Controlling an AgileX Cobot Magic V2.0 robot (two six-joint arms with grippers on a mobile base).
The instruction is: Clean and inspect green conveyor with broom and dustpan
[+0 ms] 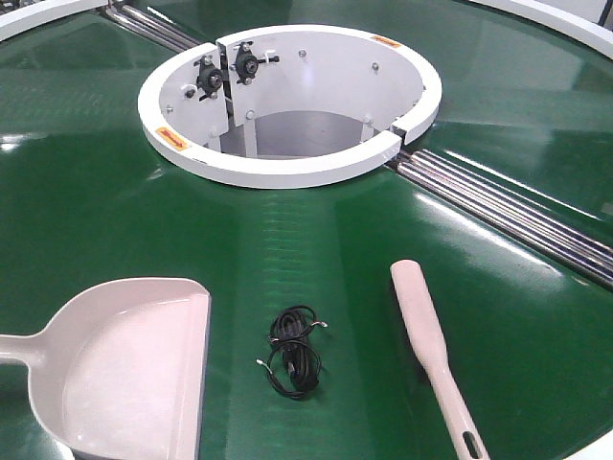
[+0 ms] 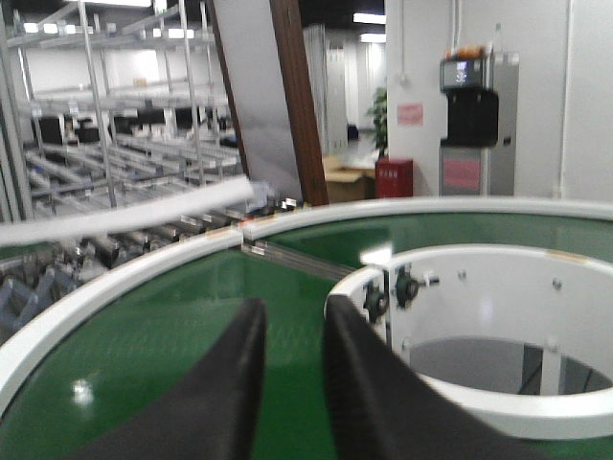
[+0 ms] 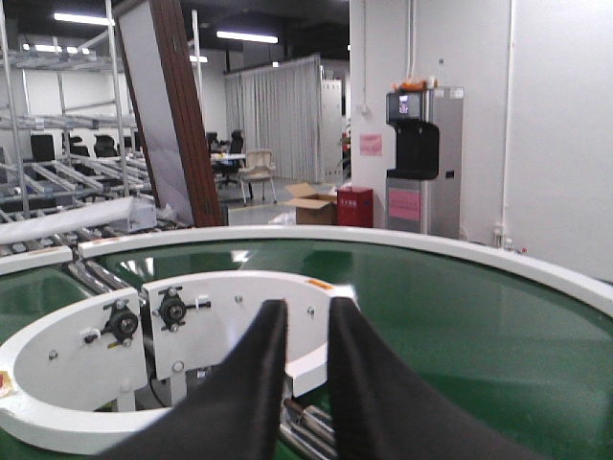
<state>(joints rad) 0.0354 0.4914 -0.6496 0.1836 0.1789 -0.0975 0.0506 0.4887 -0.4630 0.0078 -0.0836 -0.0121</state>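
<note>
Green conveyor (image 2: 144,335) lies beneath left gripper (image 2: 292,309) and right gripper (image 3: 308,307), both parted.

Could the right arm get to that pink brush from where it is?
Probably yes. The broom lies uncovered, rightward on the green conveyor, the black cable apart from it. The right gripper is empty, above the belt, though its camera does not show the broom.

Frame edges crop the dustpan (image 1: 124,374) and, seemingly, the broom (image 1: 428,345).

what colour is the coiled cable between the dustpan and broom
The cable is black; clearest in the front-facing view.
</note>
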